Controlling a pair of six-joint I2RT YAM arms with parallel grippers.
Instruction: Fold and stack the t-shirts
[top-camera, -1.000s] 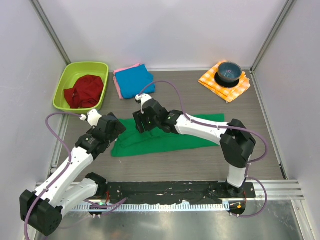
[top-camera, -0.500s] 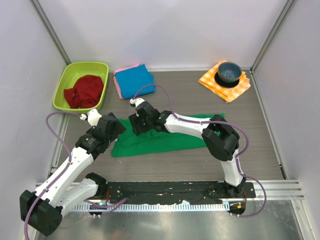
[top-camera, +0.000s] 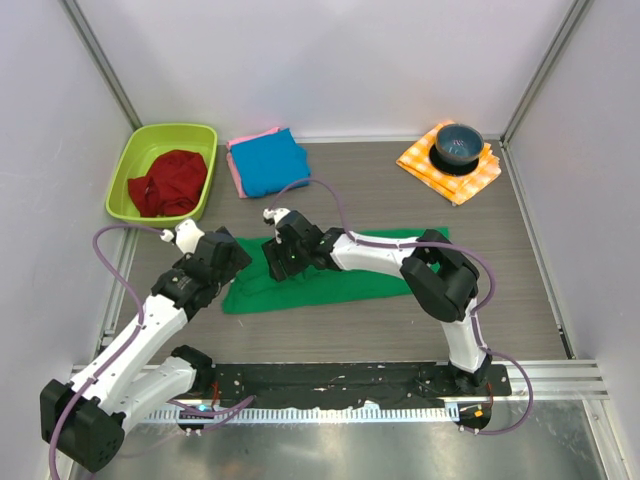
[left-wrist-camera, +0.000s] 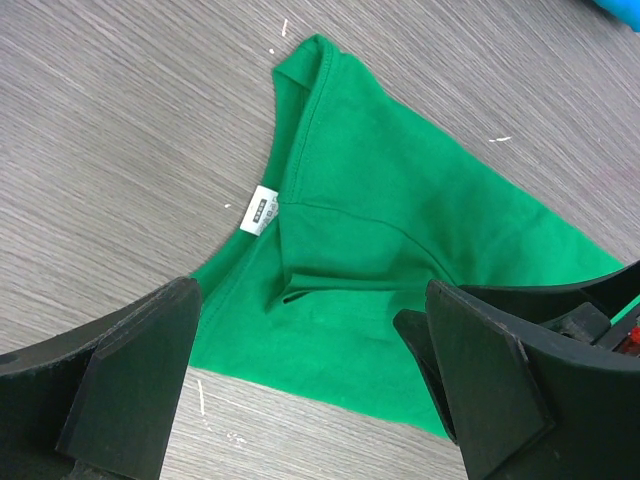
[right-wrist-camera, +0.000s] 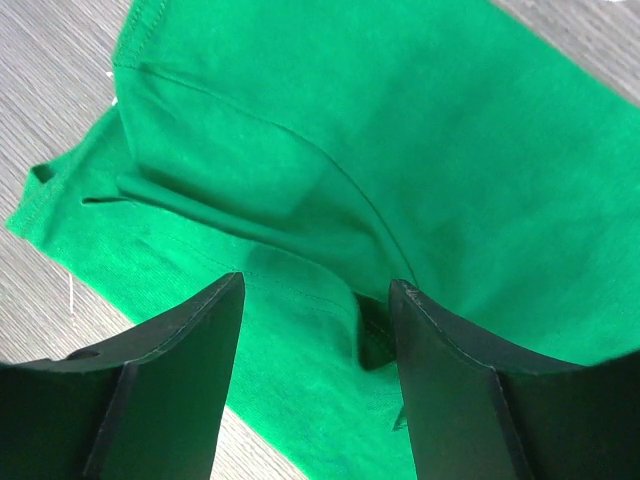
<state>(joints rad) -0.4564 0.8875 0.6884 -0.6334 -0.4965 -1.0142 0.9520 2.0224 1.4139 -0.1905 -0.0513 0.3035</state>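
The green t-shirt (top-camera: 340, 275) lies folded into a long strip across the middle of the table. My left gripper (top-camera: 226, 256) is open at the shirt's left end; in the left wrist view (left-wrist-camera: 310, 300) the collar with its white label (left-wrist-camera: 262, 208) lies between the fingers. My right gripper (top-camera: 281, 262) is open, low over the shirt's left part; in the right wrist view (right-wrist-camera: 318, 300) a cloth fold (right-wrist-camera: 300, 225) lies between its fingers. The blue t-shirt (top-camera: 268, 160) lies folded on the pink one (top-camera: 234, 172) at the back.
A lime green bin (top-camera: 140, 150) holding a red cloth (top-camera: 170, 182) stands at the back left. A dark bowl (top-camera: 458, 143) sits on the orange-and-white checked cloth (top-camera: 430, 162) at the back right. White walls enclose the table.
My right gripper has moved down over the left part of the green t-shirt, its elbow swinging left. The left arm has hardly moved.
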